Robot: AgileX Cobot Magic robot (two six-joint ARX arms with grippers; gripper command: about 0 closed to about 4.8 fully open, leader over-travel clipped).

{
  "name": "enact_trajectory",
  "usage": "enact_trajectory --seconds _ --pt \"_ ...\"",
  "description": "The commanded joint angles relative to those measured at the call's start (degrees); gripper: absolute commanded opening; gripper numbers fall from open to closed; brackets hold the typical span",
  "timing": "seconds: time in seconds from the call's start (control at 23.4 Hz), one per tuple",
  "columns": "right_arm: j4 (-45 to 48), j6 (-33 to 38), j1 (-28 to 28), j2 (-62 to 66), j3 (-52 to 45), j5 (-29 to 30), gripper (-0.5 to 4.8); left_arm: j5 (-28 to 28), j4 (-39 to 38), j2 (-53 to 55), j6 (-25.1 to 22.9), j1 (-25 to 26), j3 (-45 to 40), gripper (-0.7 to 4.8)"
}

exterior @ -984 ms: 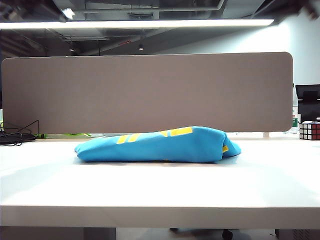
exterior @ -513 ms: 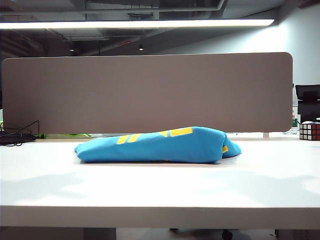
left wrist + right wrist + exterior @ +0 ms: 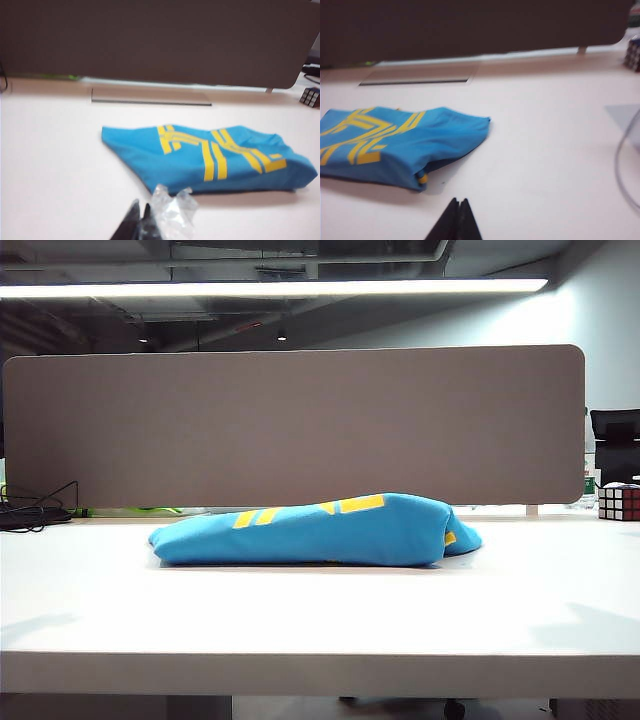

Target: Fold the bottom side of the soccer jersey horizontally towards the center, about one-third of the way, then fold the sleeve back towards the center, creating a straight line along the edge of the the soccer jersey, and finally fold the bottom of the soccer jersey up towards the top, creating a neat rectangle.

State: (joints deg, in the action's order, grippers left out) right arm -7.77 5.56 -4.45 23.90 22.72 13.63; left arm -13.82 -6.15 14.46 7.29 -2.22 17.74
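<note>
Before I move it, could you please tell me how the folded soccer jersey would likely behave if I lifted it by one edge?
The soccer jersey would probably go limp: it lies in soft, rounded folds. Its layers look loose at the open end, so the fold would likely fall apart. The fabric appears smooth, so it may slide on the white table.

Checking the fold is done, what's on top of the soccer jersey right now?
Nothing lies on the soccer jersey; only its yellow marks show. Left gripper and right gripper, both shut, are clear. Inner layers are hidden.
</note>
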Motion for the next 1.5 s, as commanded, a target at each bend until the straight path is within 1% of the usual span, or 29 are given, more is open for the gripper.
enact_trajectory --seconds 0.04,0.21,0.3,0.34,0.47,0.56,0.6,0.68,0.77,0.81,0.86,0.9,0.94,1.15,1.37,1.5 --pt "6.4 0.2 0.0 -5.2 -4.5 -0.9 0.08 0.3 1.1 -2.4 2.2 0.0 -3.3 -0.05" --pt "7.7 0.3 0.0 -10.9 -8.9 -1.4 0.08 0.3 1.4 -4.0 2.2 0.0 -5.5 -0.05" --pt "7.5 2.1 0.0 -13.9 -10.6 -1.4 0.08 0.2 2.4 -4.2 2.2 0.0 -6.1 -0.05" --pt "7.1 3.5 0.0 -16.2 -11.8 -1.3 0.08 -0.8 3.7 -4.2 2.2 0.0 -6.6 -0.05" --pt "6.1 3.3 0.0 -22.4 -14.4 -1.6 0.08 -4.5 6.2 -4.3 2.2 0.0 -7.0 -0.05" --pt "5.4 2.9 0.0 -23.8 -15.4 -1.9 0.01 -4.2 6.8 -4.6 2.2 0.0 -7.0 -0.05" --pt "3.5 2.1 0.0 -23.8 -15.5 -2.1 -0.04 -2.3 7.1 -4.9 1.3 0.1 -7.0 -0.05" --pt "2.8 0.2 0.0 -23.9 -15.5 -2.2 -0.04 1.7 7.1 -6.6 0.2 0.2 -7.3 -0.05" --pt "2.9 0.0 0.0 -23.9 -15.5 -2.9 -0.04 3.8 7.1 -8.2 0.2 0.1 -7.4 -0.05" --pt "2.9 -0.1 0.0 -23.9 -15.6 -6.6 -0.04 6.5 7.1 -10.1 -0.8 0.1 -7.7 -0.05" --pt "2.9 -0.2 0.0 -23.9 -15.7 -8.2 -0.04 7.9 7.1 -10.8 -1.4 0.2 -8.0 -0.05" --pt "2.9 -0.3 0.0 -23.9 -15.9 -11.1 -0.04 10.3 7.1 -12.3 -1.5 0.2 -8.8 -0.05" --pt "3.3 -0.3 0.0 -23.9 -16.2 -12.7 -0.04 11.3 7.2 -13.0 -1.5 0.2 -9.4 -0.05" --pt "7.9 -1.9 0.0 -23.9 -19.3 -13.5 -0.04 11.3 8.8 -13.7 -1.4 0.2 -13.4 -0.05" --pt "15.7 -3.8 0.0 -23.9 -22.6 -13.6 -0.04 11.2 10.4 -13.7 -1.1 0.2 -15.4 -0.05" --pt "15.8 -4.5 0.0 -23.9 -22.7 -13.7 -0.04 11.2 12.7 -13.7 -2.4 0.2 -17.4 -0.05"
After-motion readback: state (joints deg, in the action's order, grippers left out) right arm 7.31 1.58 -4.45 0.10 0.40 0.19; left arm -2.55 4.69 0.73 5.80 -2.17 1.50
